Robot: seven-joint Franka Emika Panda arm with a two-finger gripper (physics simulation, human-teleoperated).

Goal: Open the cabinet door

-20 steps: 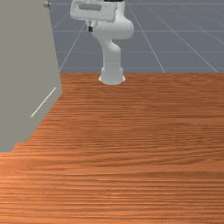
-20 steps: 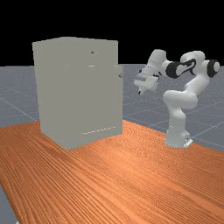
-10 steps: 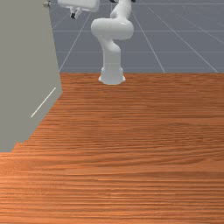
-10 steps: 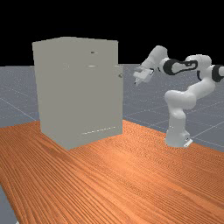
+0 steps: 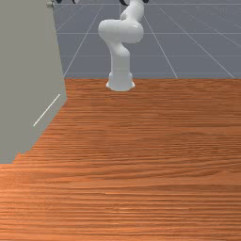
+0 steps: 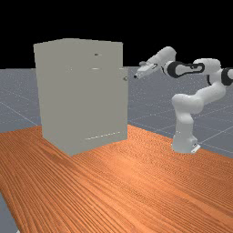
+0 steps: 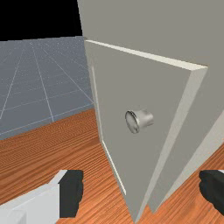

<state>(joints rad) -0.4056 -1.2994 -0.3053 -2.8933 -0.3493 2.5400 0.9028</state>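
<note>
A white and grey robot arm [image 6: 186, 103] reaches out above a table [image 5: 150, 164] of orange-brown wood, bringing its tool [image 6: 136, 76] near the silver knob [image 7: 141, 120] of a grey cabinet [image 6: 79, 91]. In the far view, the tool is just to the right of the knob and close to its level, apart from it and angled downward. The wrist view shows the black-tipped fingers [image 7: 71, 192] spread wide, with nothing clamped between them. Ahead of them is the cabinet door [image 7: 122, 83], a flat panel whose pale edges stand out from the body behind it; the round knob juts from its face, nearer the panel's free-standing side edge than its opposite side. Whether the door is slightly ajar cannot be told. The cabinet stands upright on the table, on the left in the front view, where the arm's base rises behind the tabletop. A thin pale line [image 5: 47, 110] crosses the lower part of the cabinet. Beyond the table spreads a grey floor [image 7: 39, 96] ruled with light lines.
</note>
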